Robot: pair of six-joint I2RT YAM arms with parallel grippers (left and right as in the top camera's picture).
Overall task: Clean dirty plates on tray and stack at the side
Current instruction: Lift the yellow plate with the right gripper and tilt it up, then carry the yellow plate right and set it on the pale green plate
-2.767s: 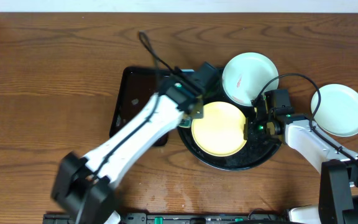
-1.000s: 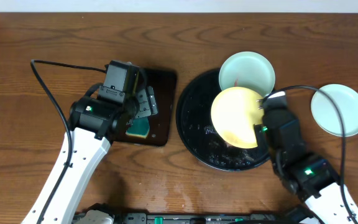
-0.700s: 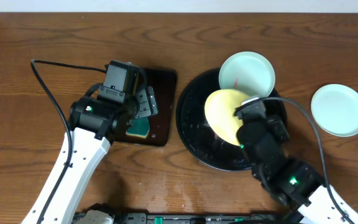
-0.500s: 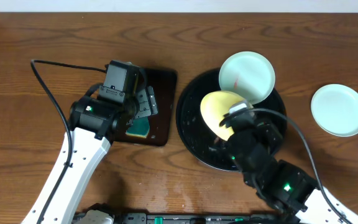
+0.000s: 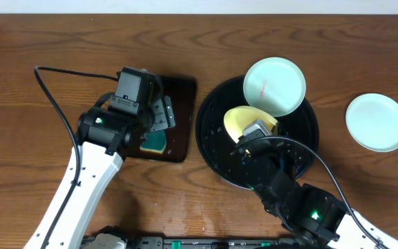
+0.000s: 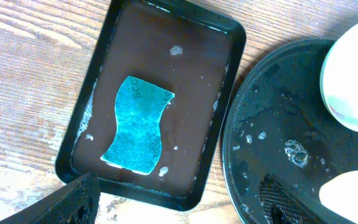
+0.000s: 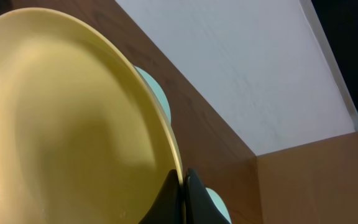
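My right gripper (image 5: 255,131) is shut on the rim of the pale yellow plate (image 5: 242,119), which it holds tipped steeply on edge above the round black tray (image 5: 207,149). In the right wrist view the fingers (image 7: 182,186) pinch the yellow plate (image 7: 61,124) at its edge. A mint plate (image 5: 275,85) with a red smear rests on the tray's far rim. Another mint plate (image 5: 376,122) lies on the table at the right. My left gripper (image 5: 157,115) hangs open over the rectangular tray, with nothing between its fingers (image 6: 73,202).
A teal sponge (image 6: 135,124) lies in the wet rectangular dark tray (image 6: 114,18), left of the round tray (image 6: 278,124). Suds dot the round tray's floor. A black cable (image 5: 54,90) loops over the table at the left.
The right arm has risen over the round tray, tipping the yellow plate up on edge. The left arm, which had left the plate for the rectangular tray earlier, stays still.
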